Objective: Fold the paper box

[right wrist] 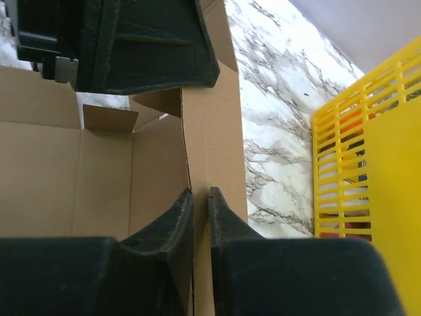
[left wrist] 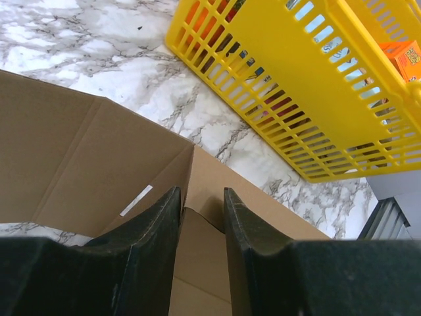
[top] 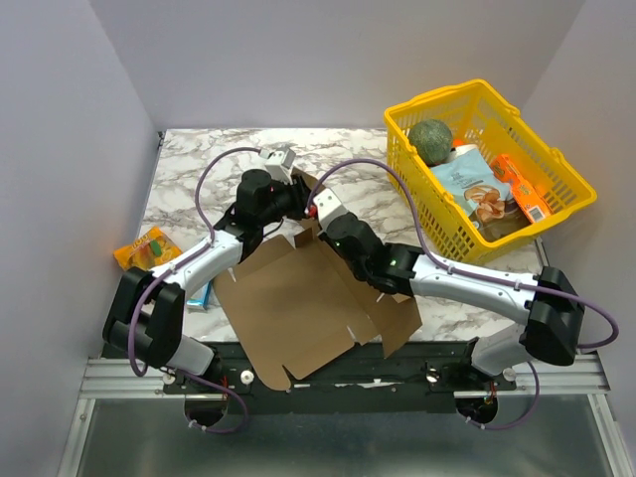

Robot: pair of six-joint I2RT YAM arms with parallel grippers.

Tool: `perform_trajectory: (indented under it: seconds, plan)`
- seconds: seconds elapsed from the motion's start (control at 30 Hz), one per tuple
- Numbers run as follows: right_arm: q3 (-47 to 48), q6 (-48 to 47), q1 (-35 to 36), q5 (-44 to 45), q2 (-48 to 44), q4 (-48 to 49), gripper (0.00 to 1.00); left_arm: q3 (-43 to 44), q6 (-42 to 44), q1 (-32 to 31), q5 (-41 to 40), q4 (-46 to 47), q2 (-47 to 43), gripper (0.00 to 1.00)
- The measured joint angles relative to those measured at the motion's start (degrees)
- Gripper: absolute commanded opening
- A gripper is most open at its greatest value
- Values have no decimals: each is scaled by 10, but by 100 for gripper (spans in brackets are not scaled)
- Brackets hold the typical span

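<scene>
One brown cardboard mailer box (top: 288,308) lay on the counter (top: 199,179). The left pincer (left wrist: 200,192) stood parted astride its flap; the right pincer (right wrist: 199,192)'s grip was unclear.

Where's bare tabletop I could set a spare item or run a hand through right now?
Bare marble: the far strip of the table from the left wall to the yellow basket; the left patch beyond the orange snack packet. Crowded: centre and near edge, under the paper box, left arm and right arm.
</scene>
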Motion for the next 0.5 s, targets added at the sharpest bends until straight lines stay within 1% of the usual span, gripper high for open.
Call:
perform_trajectory:
  seconds: [0.07,0.1,0.17,0.2,0.27,0.3,0.4,0.5]
  plan:
    - [0,11,2,-5,0,-8,41,-9,0,0,4,3,-1,38]
    - [0,18,2,-10,0,-14,50,-13,0,0,6,4,-2,38]
    - [0,31,2,-18,-2,-28,60,-18,1,0,10,6,-2,38]
    - [0,36,2,-24,-3,-36,69,-20,2,0,11,10,-3,38]
    - [0,49,2,-40,-13,-51,78,-24,4,0,11,14,-5,37]
    - [0,52,2,-50,-20,-59,87,-26,6,0,11,16,-7,38]
    - [0,73,0,-82,-48,-75,99,-40,13,0,11,25,-18,37]
    - [1,97,-12,-125,-72,-97,100,-57,19,0,11,31,-36,37]
